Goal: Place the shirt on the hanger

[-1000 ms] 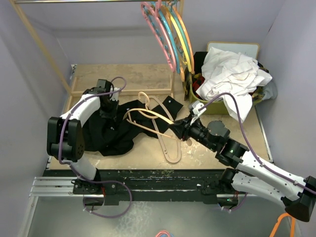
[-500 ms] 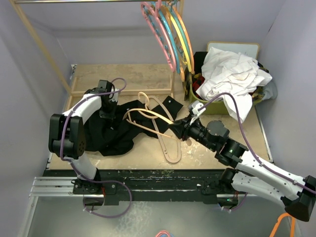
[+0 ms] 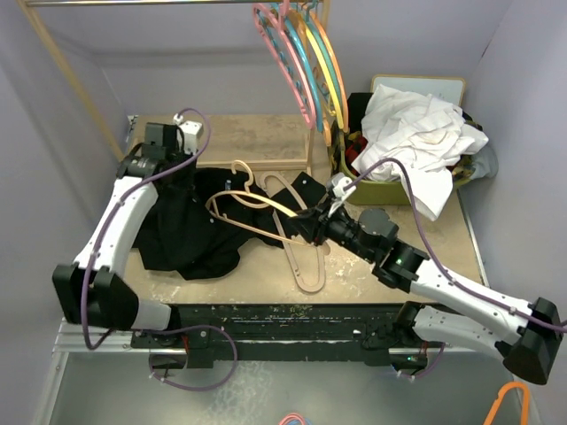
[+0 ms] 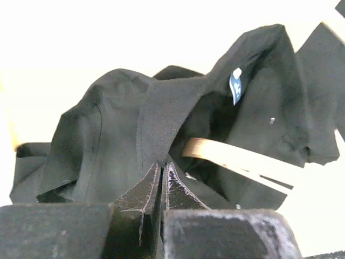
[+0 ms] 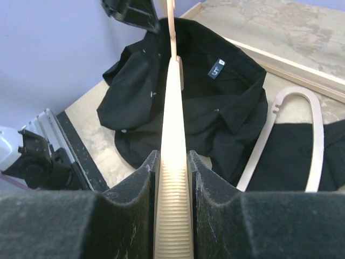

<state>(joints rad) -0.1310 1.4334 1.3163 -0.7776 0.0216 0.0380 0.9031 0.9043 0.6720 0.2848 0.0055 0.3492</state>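
Note:
The black shirt (image 3: 190,226) lies crumpled at the left of the table, and one part is pulled up. My left gripper (image 3: 166,168) is shut on a fold of the shirt (image 4: 124,140) and holds it raised; its tips (image 4: 161,164) pinch the cloth. My right gripper (image 3: 312,221) is shut on one end of the cream hanger (image 3: 252,205). The hanger's arm (image 5: 173,140) runs between the jaws toward the shirt (image 5: 215,102). The hanger's hook (image 3: 237,168) stands over the shirt. Part of the hanger (image 4: 232,159) lies against the open collar area.
A pinkish-tan hanger (image 3: 306,261) lies flat on the table beside the shirt, and it shows in the right wrist view (image 5: 312,135). Coloured hangers (image 3: 306,62) hang from the wooden rack at the back. A white garment (image 3: 416,133) fills a basket at the back right.
My left arm has risen and moved slightly toward the back, lifting the shirt fabric it holds. My right gripper has carried the hanger a little left and farther over the shirt.

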